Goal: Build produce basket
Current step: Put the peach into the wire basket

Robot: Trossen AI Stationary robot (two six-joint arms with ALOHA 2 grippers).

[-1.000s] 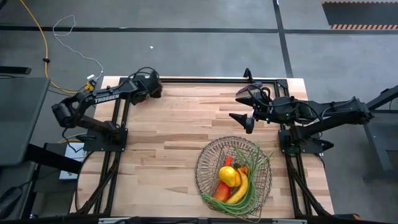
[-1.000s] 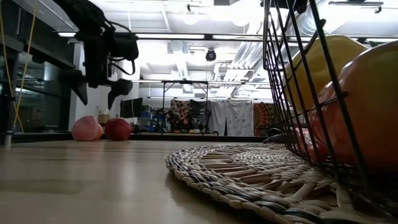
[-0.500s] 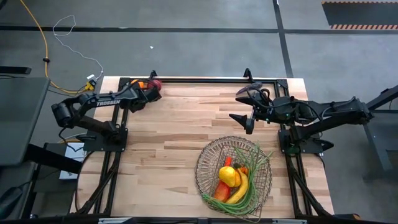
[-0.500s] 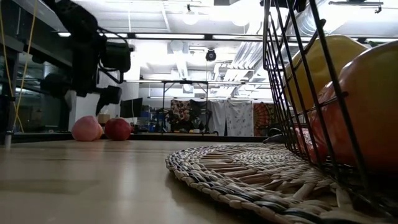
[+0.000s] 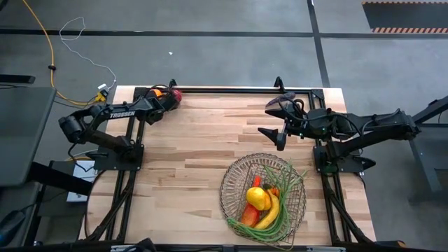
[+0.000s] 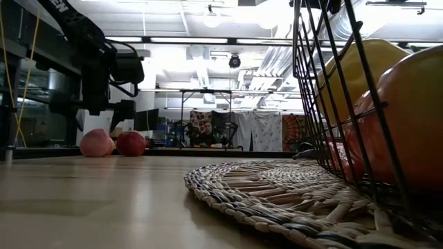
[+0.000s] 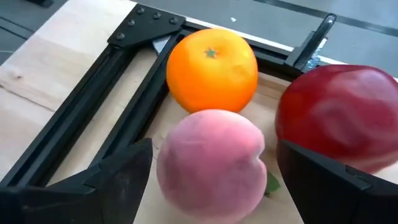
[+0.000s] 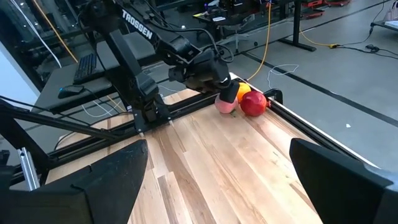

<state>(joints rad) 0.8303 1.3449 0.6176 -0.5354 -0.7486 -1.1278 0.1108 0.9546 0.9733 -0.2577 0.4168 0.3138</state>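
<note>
I see the wooden surface [image 5: 189, 154] bare across its middle, wide room for either arm to cross. In the far left corner a peach [image 7: 210, 160], an orange [image 7: 212, 61] and an apple [image 7: 339, 115] crowd against the black frame rail [image 7: 134, 99]; my left claw [image 7: 211, 180] straddles the peach with fingers wide, the apple just beside one finger. The basket [image 5: 231, 178] blocks the near right, and my right claw [image 5: 275, 120], spread open, hangs beyond its far rim.

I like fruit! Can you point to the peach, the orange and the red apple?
Peach [image 7: 210, 162], left wrist view, middle of its pink skin.
Orange [image 7: 212, 68], left wrist view, its front.
Red apple [image 7: 339, 118], left wrist view, its glossy side.
</note>
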